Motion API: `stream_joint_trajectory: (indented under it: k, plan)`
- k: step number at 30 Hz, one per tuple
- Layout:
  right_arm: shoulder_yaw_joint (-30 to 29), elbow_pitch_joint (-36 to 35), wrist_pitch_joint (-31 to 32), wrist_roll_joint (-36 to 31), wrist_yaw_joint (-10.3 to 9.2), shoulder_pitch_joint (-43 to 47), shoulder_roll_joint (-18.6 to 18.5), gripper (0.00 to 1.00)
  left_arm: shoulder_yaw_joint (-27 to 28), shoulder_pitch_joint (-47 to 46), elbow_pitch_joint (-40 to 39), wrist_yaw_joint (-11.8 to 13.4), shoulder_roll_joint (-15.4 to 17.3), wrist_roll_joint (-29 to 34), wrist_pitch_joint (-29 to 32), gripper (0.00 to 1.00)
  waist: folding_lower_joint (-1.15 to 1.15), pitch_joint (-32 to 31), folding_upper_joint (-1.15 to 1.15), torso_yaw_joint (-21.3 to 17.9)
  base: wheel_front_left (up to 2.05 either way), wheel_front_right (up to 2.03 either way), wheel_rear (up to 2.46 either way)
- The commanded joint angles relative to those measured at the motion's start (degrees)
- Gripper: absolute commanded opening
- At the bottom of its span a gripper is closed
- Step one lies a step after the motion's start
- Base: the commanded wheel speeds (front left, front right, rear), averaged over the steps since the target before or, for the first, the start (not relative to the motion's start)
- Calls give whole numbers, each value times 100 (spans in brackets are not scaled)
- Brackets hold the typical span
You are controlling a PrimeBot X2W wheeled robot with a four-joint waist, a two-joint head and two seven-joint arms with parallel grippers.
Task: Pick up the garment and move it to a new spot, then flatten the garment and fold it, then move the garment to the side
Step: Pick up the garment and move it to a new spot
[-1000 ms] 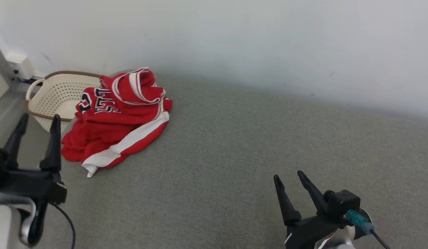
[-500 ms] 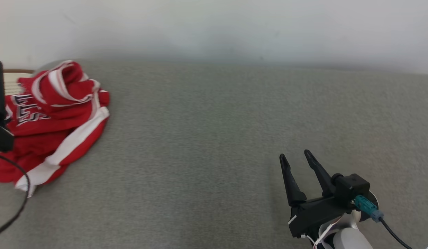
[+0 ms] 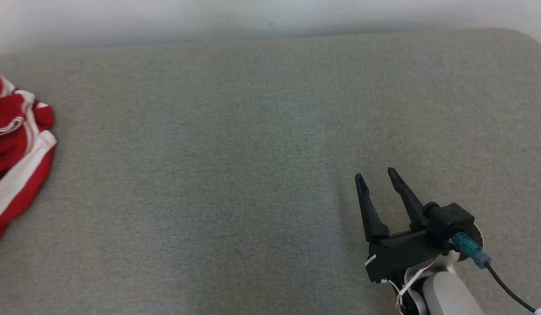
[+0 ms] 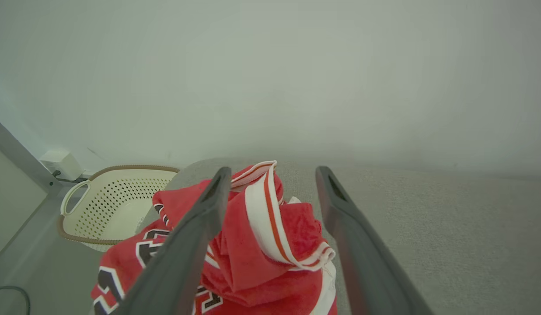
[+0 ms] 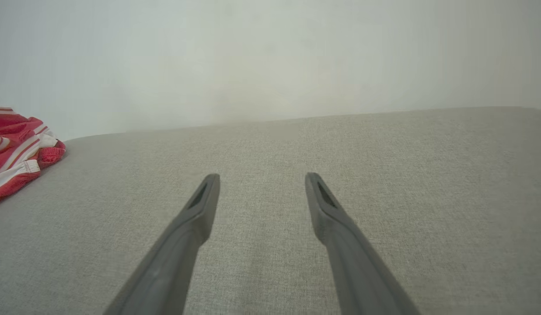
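Left wrist view: my left gripper (image 4: 273,169) hangs with jaws spread wide and empty, lined up on the crumpled red garment (image 4: 270,245) just beside the cream basket (image 4: 117,201), which looks empty. My right gripper (image 3: 375,174), well away from the basket, waits equally spread, holding nothing.

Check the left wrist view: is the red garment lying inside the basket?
No, the garment lies heaped on the grey surface beside the basket.
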Motion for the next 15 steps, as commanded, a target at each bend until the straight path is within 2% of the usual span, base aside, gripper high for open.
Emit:
stream_joint_trajectory:
  k: [1,4,10,13,14,15]
  plan:
    - [0,-28,-27,8,2,-103,5,100,-66,-114,164,5,114,-20,97,100,-1,333,-1,-315,0,0,0]
    - [-5,-28,-44,-4,2,-84,12,100,-133,-222,470,5,150,-161,283,100,-1,414,-1,-375,0,0,0]
    - [0,-55,-44,-13,2,-158,-3,100,-340,-307,1094,10,346,-31,585,100,-1,524,-1,-455,0,0,0]
    - [4,-73,-17,-44,2,-170,-11,100,-414,-347,1399,21,335,-22,725,100,-1,562,-1,-460,0,0,0]
    - [-6,-83,6,-60,2,-172,-20,100,-438,-399,1547,22,319,-37,709,50,-1,571,-1,-452,0,0,0]
    - [-4,-88,10,-64,2,-169,-24,100,-472,-411,1599,24,337,15,661,20,-1,570,-1,-445,0,0,0]
